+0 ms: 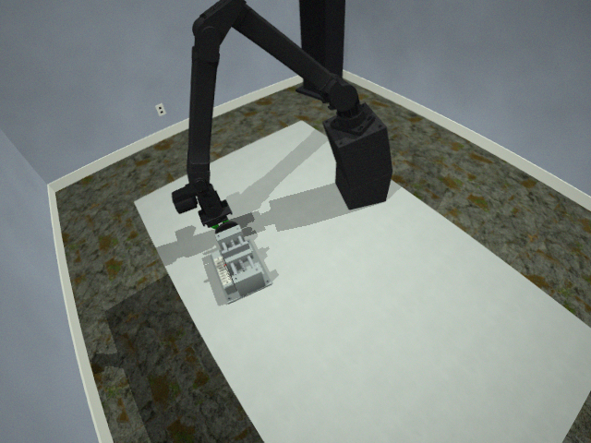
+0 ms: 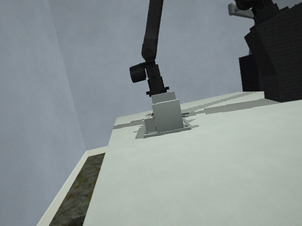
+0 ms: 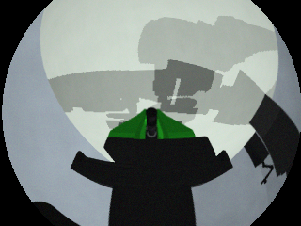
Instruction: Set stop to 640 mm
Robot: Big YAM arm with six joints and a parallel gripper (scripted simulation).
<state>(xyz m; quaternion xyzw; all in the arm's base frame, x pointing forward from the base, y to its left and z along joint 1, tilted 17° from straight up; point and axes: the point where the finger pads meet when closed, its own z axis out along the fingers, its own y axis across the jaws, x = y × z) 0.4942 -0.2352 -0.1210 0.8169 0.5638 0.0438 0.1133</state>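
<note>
Gripper [image 1: 220, 223] clamped narrow on black handwheel [image 3: 150, 127] at far end of grey stop fixture [image 1: 241, 267], near table's [image 1: 381, 309] left edge | Progress: turning stage, judged; scale reading too small to tell; release not yet done | Count: one arm, one fixture, one handwheel, one table.

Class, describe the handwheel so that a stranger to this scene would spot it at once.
Find the white table, then the small grey stop fixture near the arm's tip. The handwheel sits at the fixture's end nearest the claw, which grips it; it is black, between the claw's green fingers.
</note>
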